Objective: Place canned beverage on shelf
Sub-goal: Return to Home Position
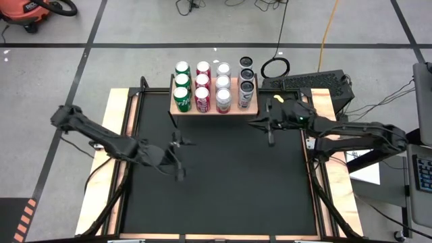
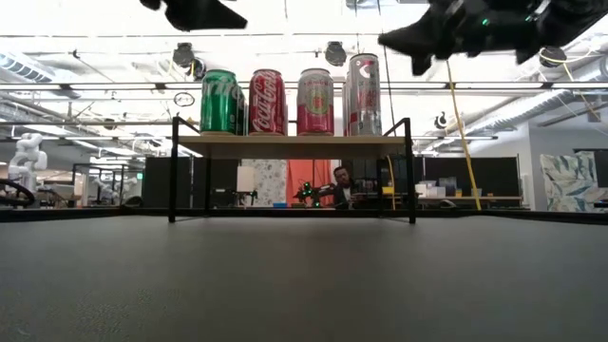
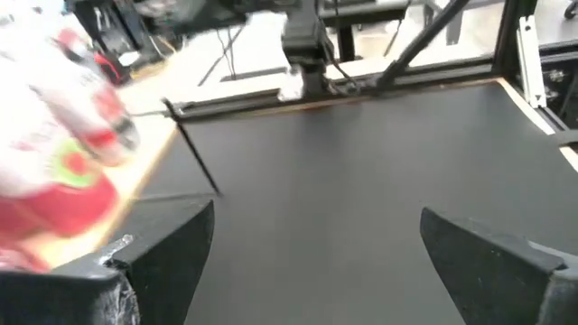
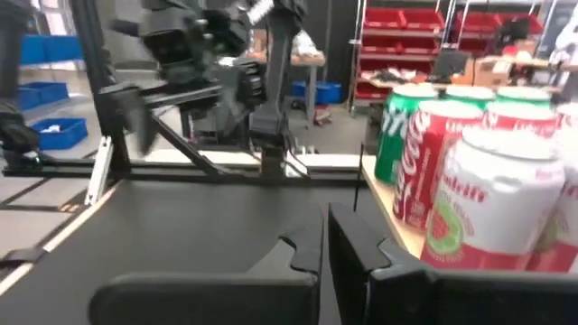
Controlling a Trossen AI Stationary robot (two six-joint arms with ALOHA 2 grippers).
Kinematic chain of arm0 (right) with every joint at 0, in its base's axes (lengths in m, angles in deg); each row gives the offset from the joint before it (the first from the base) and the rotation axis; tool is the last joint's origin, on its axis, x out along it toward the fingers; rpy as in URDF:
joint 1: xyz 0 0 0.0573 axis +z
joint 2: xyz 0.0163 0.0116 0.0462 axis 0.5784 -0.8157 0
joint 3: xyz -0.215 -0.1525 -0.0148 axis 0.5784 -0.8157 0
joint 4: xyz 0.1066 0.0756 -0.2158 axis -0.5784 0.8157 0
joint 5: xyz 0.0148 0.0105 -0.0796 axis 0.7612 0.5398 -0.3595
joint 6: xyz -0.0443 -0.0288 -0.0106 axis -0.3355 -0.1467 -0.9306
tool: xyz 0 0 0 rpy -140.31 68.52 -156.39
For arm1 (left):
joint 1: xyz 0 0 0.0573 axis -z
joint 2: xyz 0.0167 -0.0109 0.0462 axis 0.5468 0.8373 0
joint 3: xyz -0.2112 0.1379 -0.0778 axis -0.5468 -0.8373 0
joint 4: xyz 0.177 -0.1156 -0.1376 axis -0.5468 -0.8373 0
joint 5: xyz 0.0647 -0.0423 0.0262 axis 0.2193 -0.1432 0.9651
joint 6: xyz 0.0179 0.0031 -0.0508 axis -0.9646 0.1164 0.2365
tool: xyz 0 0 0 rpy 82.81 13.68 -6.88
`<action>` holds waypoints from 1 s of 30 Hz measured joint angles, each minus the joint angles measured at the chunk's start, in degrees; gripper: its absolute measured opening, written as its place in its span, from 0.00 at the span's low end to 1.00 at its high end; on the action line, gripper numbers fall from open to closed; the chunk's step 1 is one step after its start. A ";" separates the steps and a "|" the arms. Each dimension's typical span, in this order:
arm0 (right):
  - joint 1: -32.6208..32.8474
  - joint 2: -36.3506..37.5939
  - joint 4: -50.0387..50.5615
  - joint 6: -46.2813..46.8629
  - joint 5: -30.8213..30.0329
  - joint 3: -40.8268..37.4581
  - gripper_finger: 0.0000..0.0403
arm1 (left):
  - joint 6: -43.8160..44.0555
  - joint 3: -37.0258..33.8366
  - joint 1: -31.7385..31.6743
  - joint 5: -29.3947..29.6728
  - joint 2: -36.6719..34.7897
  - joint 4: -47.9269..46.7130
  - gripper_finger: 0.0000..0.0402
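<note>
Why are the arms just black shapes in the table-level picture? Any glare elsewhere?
Low view: the bright ceiling behind turns the left gripper and right gripper, both above the black mat, into silhouettes, while the cans on the shelf are well lit. High view: even light, no glare on the black mat.
</note>
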 joint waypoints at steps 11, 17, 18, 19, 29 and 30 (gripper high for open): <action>6.69 14.16 14.24 -3.58 -5.17 0.00 0.00 | -3.69 0.00 -0.06 -0.88 -24.28 -16.36 0.79; 8.28 16.91 16.89 -6.79 -6.50 0.00 0.00 | -3.93 0.00 -0.06 -1.03 -28.79 -21.42 0.62; 8.52 17.09 17.35 -7.10 -7.95 0.00 0.00 | -3.99 0.00 -0.06 -1.03 -28.87 -21.85 0.59; 8.77 17.14 17.90 -7.46 -9.62 0.00 0.00 | -4.05 0.00 -0.06 -1.05 -28.87 -22.18 0.56; 10.96 16.75 21.63 -10.02 -14.17 0.00 0.00 | -9.76 -7.44 -0.38 -1.27 -30.54 -14.40 0.35; 11.10 16.73 22.08 -10.35 -14.15 0.00 0.00 | -9.83 -8.44 -0.60 -1.30 -30.97 -13.41 0.33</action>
